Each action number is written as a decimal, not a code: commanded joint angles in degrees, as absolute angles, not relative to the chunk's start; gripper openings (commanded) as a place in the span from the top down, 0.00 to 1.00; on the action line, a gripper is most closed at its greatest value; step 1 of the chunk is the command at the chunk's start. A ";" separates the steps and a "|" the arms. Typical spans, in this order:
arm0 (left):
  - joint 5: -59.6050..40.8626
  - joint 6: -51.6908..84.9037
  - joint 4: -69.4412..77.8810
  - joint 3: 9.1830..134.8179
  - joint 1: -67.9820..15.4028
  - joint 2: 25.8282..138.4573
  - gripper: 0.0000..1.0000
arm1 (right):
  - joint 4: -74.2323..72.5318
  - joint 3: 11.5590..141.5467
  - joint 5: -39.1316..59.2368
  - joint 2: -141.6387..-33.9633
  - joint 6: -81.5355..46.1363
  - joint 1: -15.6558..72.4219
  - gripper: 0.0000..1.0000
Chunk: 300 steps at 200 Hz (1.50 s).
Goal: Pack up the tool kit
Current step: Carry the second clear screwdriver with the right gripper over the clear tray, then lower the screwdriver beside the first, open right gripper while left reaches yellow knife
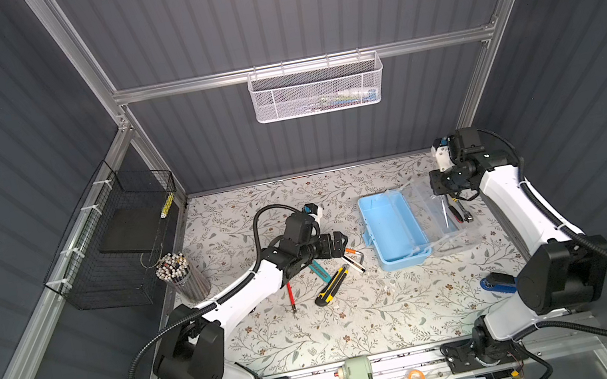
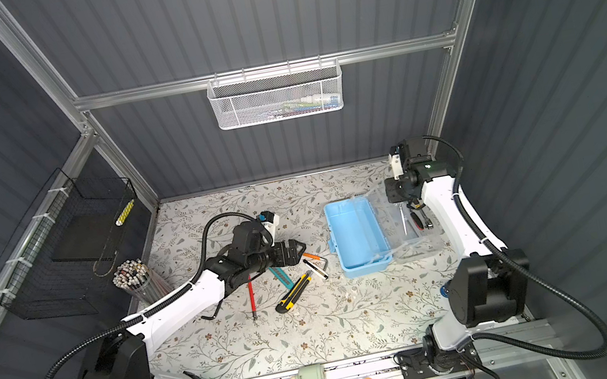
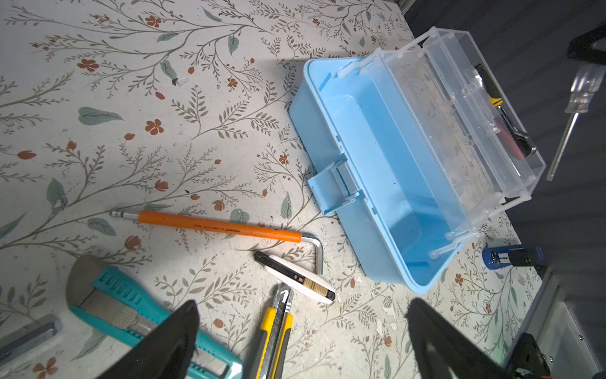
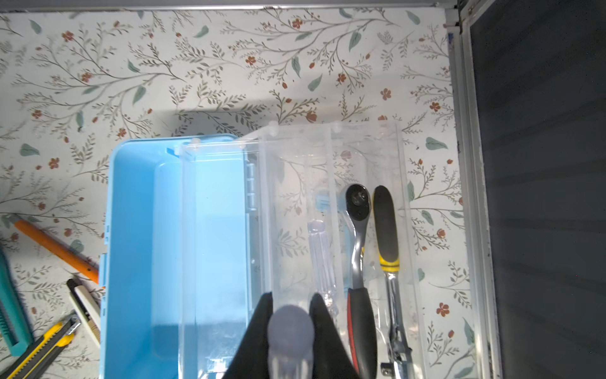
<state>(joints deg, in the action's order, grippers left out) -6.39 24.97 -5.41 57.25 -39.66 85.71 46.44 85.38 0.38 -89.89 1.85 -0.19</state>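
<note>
The light-blue box (image 1: pixel 392 225) lay open on the flowered surface (image 1: pixel 360 328), right of the middle in both top views. Its clear lid (image 1: pixel 465 233) was folded out flat on the side toward the right arm. Two tools lay side by side in the lid: a red-handled ratchet (image 4: pixel 357 249) and a yellow-banded ratchet (image 4: pixel 385 216).

The right jaws were clenched on the clear handle of a screwdriver (image 3: pixel 580 95). It hung tip down above the lid, just beside the two ratchets and off to the side of the blue tub.

The left jaws stood spread wide, grasping nothing, and hovered over loose tools lying just left of the box. Under and ahead of them lay a hex key (image 3: pixel 219 226) with an orange sleeve and a white knife (image 3: pixel 295 277) just beside its bend. A yellow-black knife (image 3: pixel 275 334) and a teal knife (image 3: pixel 121 305) lay there too. A red screwdriver (image 1: pixel 290 292) lay on the surface close to the left arm.
</note>
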 commanded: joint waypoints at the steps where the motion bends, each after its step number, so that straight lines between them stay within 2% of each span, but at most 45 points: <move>1: -6.46 23.67 -6.33 56.47 -39.46 85.17 0.00 | 48.60 87.34 -1.42 -91.37 3.90 -0.26 0.85; 48: -6.50 23.78 -6.33 56.38 -39.46 85.23 0.00 | 48.03 87.52 0.08 -94.51 3.14 -0.18 0.84; 146: -6.24 24.08 -6.65 55.79 -39.46 84.93 0.00 | 43.96 84.91 2.48 -97.57 2.27 0.04 0.77; 165: -6.07 24.11 -6.98 55.76 -39.46 84.97 0.00 | 43.65 84.49 3.28 -97.80 2.04 0.09 0.72; 214: -4.97 22.32 -12.19 55.64 -39.46 86.00 0.00 | 42.61 83.89 4.13 -96.81 0.64 0.10 0.51; 252: -4.60 21.19 -15.24 53.63 -39.46 86.67 0.00 | 41.95 83.12 5.16 -94.39 -1.25 0.04 0.48; 300: -7.41 18.77 -18.09 52.14 -39.85 89.98 0.16 | 39.65 80.56 7.43 -90.48 -3.42 0.08 0.43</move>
<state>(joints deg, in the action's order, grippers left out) -5.58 21.15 -14.81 53.47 -39.66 88.12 41.12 82.02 5.32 -92.95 -1.67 -0.12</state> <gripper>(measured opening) 0.869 0.564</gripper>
